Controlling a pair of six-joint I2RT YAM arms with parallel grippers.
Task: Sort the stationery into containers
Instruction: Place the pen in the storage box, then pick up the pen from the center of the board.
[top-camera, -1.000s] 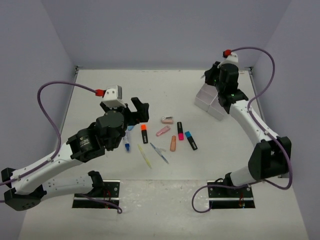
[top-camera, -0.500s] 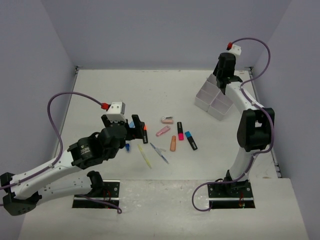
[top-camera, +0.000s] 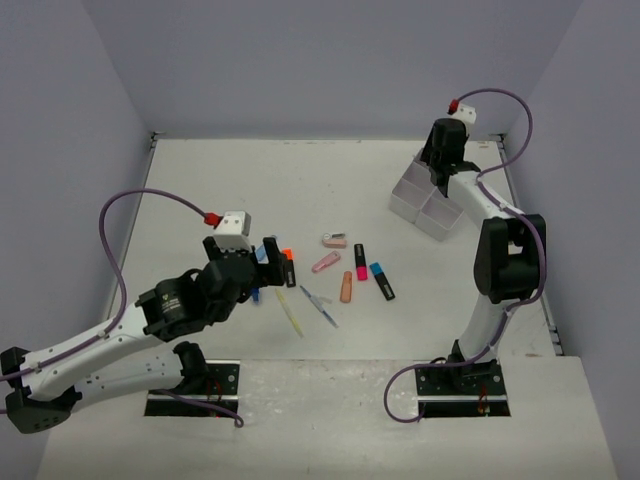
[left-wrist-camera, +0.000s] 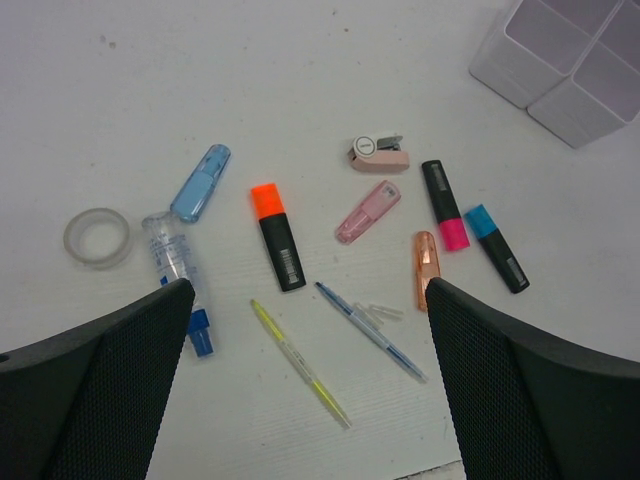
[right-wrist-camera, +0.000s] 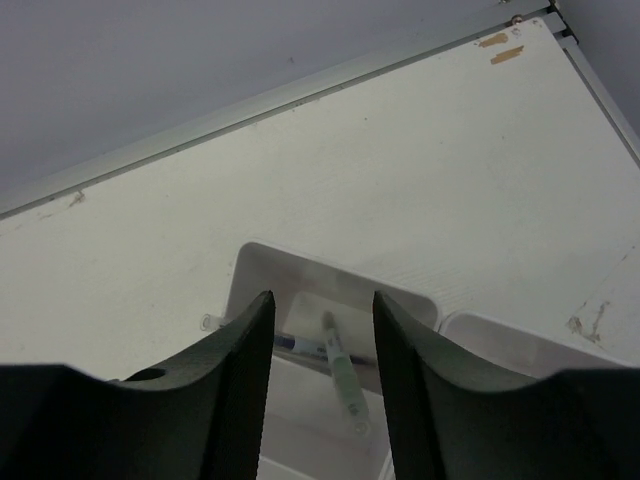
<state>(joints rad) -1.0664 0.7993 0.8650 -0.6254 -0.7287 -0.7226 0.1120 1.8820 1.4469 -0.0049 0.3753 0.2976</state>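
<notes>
Stationery (left-wrist-camera: 277, 238) is seen lying directly under left hand (left-wrist-camera: 305, 295), spread wide over surface (left-wrist-camera: 300, 80). Right hand (right-wrist-camera: 322, 305) is held parted, empty, above tray (right-wrist-camera: 300, 263).

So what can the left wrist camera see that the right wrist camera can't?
Only the left wrist camera shows the loose things lying on the table: the tape roll, the orange-capped highlighter, the yellow pen and more. Only the right wrist camera looks down into a tray compartment, where thin pens lie. Both show the white tray.
</notes>
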